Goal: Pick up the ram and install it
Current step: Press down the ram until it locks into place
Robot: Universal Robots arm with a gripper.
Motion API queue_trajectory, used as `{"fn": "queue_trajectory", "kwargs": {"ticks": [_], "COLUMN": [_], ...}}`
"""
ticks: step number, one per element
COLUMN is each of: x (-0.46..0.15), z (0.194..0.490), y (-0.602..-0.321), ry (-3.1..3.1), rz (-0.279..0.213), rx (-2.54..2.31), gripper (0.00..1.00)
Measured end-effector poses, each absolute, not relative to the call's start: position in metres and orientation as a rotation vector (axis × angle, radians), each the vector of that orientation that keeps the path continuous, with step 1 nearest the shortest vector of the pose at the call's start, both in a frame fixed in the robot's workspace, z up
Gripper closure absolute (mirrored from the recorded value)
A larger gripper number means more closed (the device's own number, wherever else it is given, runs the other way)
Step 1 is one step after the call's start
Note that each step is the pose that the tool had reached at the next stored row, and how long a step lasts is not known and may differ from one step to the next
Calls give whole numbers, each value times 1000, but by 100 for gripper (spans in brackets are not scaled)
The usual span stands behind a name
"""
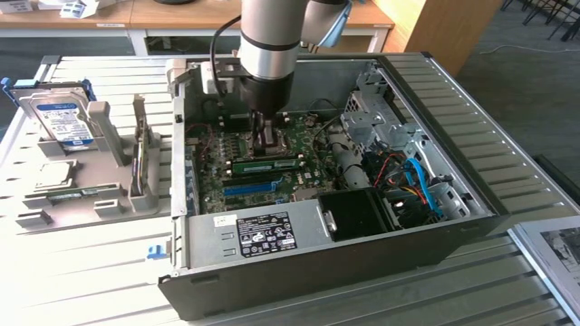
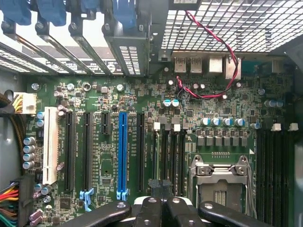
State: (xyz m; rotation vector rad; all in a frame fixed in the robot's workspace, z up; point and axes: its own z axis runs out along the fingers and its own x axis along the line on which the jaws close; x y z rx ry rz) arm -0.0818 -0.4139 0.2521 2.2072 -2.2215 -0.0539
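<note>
Fingers fully closed, pads together, holding nothing visible; tips pointing down over ram, which sits in slot on motherboard inside open computer case; arm vertical, reaching straight down into case.

The arm stands nearly vertical, its silver tube ending in a black wrist section that points straight down. A black cable loops from the tube's side (on the exterior view's left) down toward the wrist. Below the wrist hangs the gripper, dark and narrow, aimed straight down. In the wrist view the gripper shows black linkage bars fanning outward from bolted pivots, and the two fingers are pressed together, closed with no gap between them.
</note>
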Motion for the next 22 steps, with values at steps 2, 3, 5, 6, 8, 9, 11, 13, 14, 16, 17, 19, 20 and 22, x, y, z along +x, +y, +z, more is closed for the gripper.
{"fn": "queue_trajectory", "kwargs": {"ticks": [2,3,5,6,8,9,11,13,14,16,17,19,20,22], "x": [-82,-82,-82,-82,-82,-82,-82,-82,-82,-82,-82,-82,-82,-82], "z": [250,249,248,247,245,244,242,241,240,239,238,236,236,236], "y": [-414,-414,-414,-414,-414,-414,-414,-414,-414,-414,-414,-414,-414,-414], "ry": [-2221,-2221,-2222,-2222,-2222,-2222,-2222,-2222,-2221,-2222,-2222,-2222,-2222,-2221], "rz": [-54,-54,-54,-54,-54,-54,-54,-54,-54,-54,-54,-54,-54,-54], "rx": [2207,2207,2207,2207,2207,2207,2207,2207,2207,2207,2207,2207,2207,2207], "gripper": [90,90,90,90,90,90,90,90,90,90,90,90,90,90]}}
